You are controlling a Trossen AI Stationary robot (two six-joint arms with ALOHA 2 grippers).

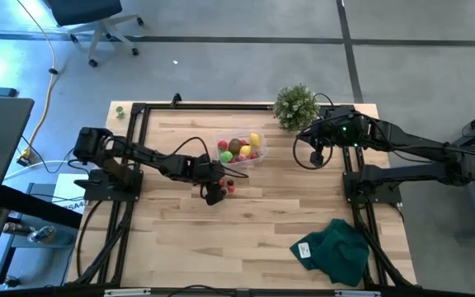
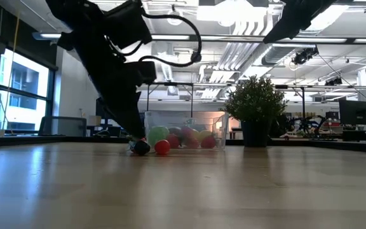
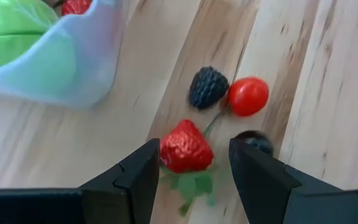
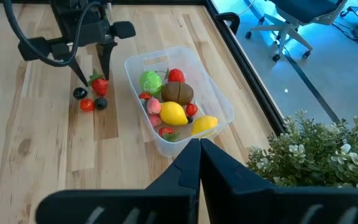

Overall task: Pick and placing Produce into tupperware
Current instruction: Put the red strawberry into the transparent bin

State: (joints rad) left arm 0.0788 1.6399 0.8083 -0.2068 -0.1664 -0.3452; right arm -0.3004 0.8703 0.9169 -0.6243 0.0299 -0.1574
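The clear tupperware [image 1: 264, 153] stands far of the table's middle and holds several toy fruits, among them a yellow lemon [image 4: 173, 113], a green ball [image 4: 152, 81] and a brown kiwi [image 4: 178, 92]. On the wood just near of it lie a red strawberry [image 3: 185, 149], a blackberry [image 3: 207, 87], a red berry [image 3: 248, 96] and a dark berry [image 3: 255, 142]. My left gripper [image 3: 194, 150] is open and low over the table, one finger on each side of the strawberry. My right gripper [image 4: 199, 146] hangs shut, raised at the far right. My left gripper stands over the strawberry's two sides [image 3: 166, 152], slanting down from the table's left. The strawberry lies on the table between the open fingers. Whether a finger touches it, I cannot tell.
A bushy potted plant [image 1: 295, 106] stands at the far edge, right of the tupperware. A dark green cloth [image 1: 334, 250] lies near the front right corner. The tupperware's wall [image 3: 61, 68] is close beside my left gripper. A black frame [image 1: 138, 148] borders the tabletop.
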